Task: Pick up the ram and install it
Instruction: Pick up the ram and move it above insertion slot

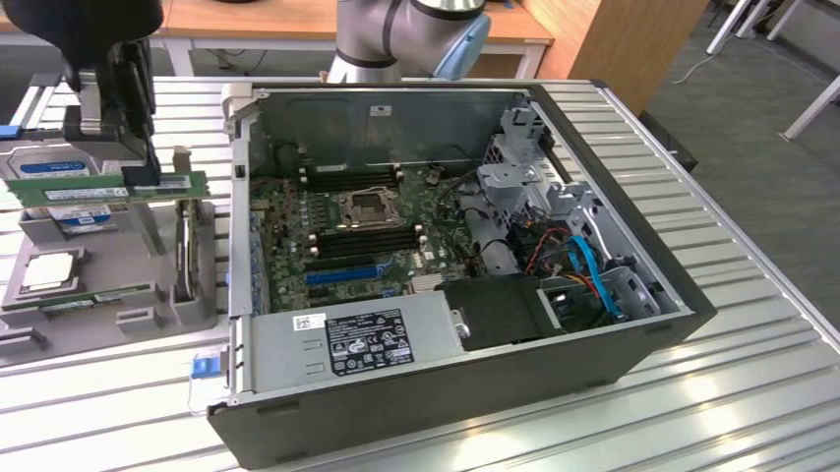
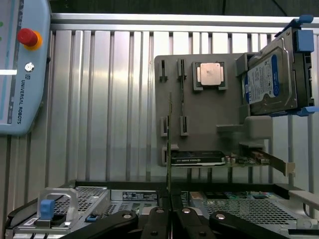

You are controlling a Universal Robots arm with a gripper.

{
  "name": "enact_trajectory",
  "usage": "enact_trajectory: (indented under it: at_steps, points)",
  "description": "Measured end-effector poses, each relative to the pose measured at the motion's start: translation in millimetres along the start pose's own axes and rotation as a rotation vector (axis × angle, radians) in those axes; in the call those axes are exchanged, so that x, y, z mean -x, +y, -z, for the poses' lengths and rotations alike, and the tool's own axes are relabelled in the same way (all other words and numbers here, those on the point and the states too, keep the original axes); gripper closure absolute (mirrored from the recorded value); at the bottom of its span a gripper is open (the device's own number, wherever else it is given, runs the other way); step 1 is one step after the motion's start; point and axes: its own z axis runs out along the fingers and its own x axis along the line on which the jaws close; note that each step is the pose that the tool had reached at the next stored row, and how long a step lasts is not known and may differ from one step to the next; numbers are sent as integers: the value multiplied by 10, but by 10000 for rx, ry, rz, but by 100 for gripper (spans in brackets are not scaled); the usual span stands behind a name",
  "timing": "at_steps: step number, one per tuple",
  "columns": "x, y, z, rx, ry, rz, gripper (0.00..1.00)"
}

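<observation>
Claw [image 2: 169, 215]: the fingers are pressed in from both sides on the ram [image 2: 169, 149], pinching it at one long edge. From the wrist the stick is seen edge-on, as a thin line running away from the fingertips.

Ram, exterior view: the green stick hangs level and lengthwise in the claw. It is lifted off the desk [image 2: 99, 99] and sits to the exterior view's left of the computer case [image 1: 434, 393], outside the case's side wall. It hangs above the grey holder plate [image 2: 214, 109]. No part of the ram touches the case or the motherboard [image 1: 282, 226].

Computer case: it lies on its side with the panel off and the interior facing up. The power supply [image 1: 354, 339] fills the near corner. On the motherboard, the processor socket [image 1: 362, 206] has dark memory slots [image 1: 372, 242] on two sides of it. No stick is seen seated in them.

Holder plate: it rests on the ribbed desk just beside the case. It carries:
- a loose processor [image 2: 210, 74] lying flat in a recess
- a hard drive [image 2: 269, 79] with blue rails, propped at one end
- an expansion card [image 2: 199, 158] standing on edge at the side nearest the case

Other: a teach pendant [image 2: 22, 89] lies on the desk, well apart from the plate.
</observation>
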Motion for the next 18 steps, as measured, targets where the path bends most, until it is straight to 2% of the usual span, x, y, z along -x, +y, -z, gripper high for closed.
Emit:
enact_trajectory:
  at_steps: [18]
  points:
    - [2,-368,24,10,1,0,88]
